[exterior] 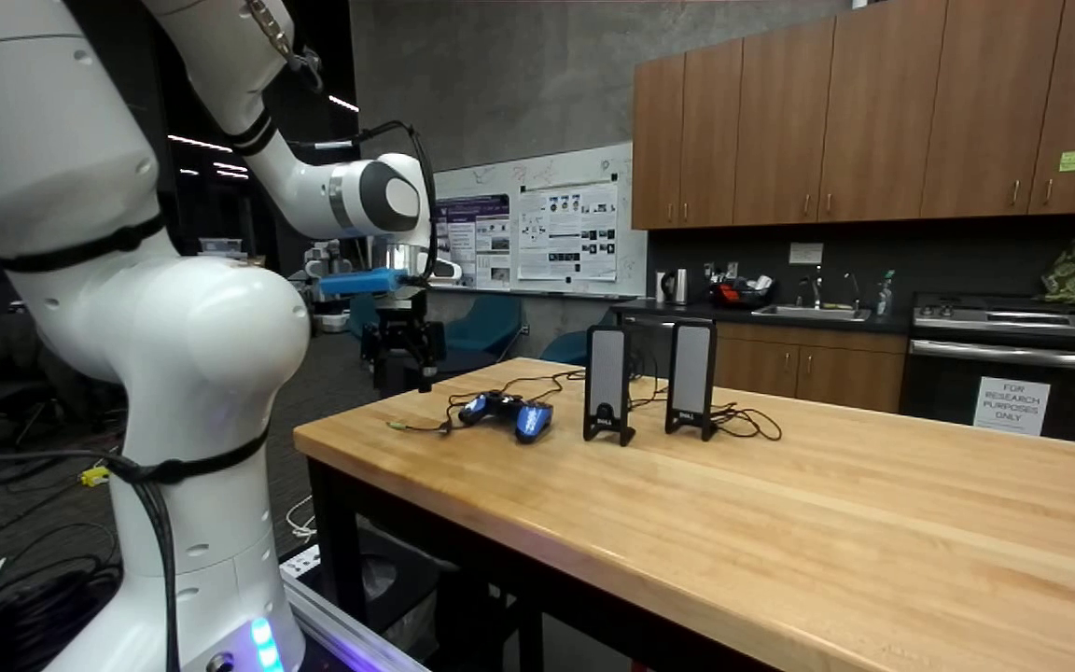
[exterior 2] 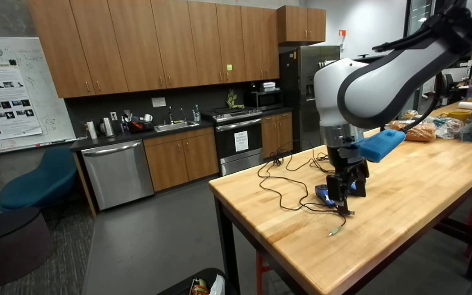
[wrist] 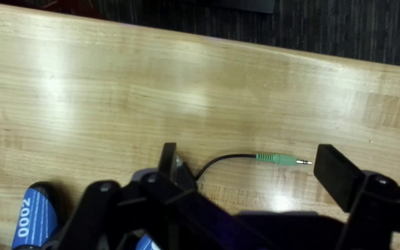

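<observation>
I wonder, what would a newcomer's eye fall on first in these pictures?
Probably the big white arm, filling the left of an exterior view. In the wrist view, a green plug lies on the wooden table, framed by the open end effector. In an exterior view, two speakers stand upright near a blue game controller.

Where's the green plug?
In the wrist view, the green plug lies on the table, right of centre, framed by the open tool, with the controller to its left.
</observation>
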You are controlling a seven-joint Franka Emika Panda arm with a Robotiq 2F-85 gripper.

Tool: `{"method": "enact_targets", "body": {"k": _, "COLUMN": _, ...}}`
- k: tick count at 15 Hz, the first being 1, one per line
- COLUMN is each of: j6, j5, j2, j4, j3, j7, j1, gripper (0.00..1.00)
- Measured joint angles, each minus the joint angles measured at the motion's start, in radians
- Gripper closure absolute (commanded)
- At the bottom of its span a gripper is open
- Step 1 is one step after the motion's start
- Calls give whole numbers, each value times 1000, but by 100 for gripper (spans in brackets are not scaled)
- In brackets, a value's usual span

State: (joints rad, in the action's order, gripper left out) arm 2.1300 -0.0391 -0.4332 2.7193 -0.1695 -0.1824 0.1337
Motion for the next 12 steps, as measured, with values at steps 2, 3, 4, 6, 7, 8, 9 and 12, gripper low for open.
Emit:
{"method": "enact_targets", "body": {"k": 2, "j6": 2, "j5": 0, "j2": 14, "j4": 0, "j3": -10, "j7": 8, "j1": 8, "gripper": 0}}
{"method": "enact_targets", "body": {"k": 3, "j6": 2, "j5": 0, "j2": 16, "j4": 0, "j3": -11, "j7": 33, "j1": 19, "gripper": 0}}
{"method": "enact_targets", "body": {"k": 4, "j6": -2, "j5": 0, "j2": 18, "j4": 0, "j3": -10, "j7": 78, "j1": 31, "gripper": 0}}
{"method": "enact_targets", "body": {"k": 6, "j6": -15, "j5": 0, "j2": 18, "j4": 0, "j3": -5, "j7": 178, "j1": 53, "gripper": 0}}
{"method": "enact_targets", "body": {"k": 7, "j6": -22, "j5": 0, "j2": 18, "j4": 0, "j3": 1, "j7": 230, "j1": 61, "gripper": 0}}
{"method": "enact_targets", "body": {"k": 8, "j6": -30, "j5": 0, "j2": 18, "j4": 0, "j3": 8, "j7": 285, "j1": 69, "gripper": 0}}
{"method": "enact_targets", "body": {"k": 9, "j6": -36, "j5": 0, "j2": 18, "j4": 0, "j3": 17, "j7": 343, "j1": 74, "gripper": 0}}
{"method": "enact_targets", "body": {"k": 12, "j6": -52, "j5": 1, "j2": 19, "j4": 0, "j3": 47, "j7": 517, "j1": 88, "gripper": 0}}
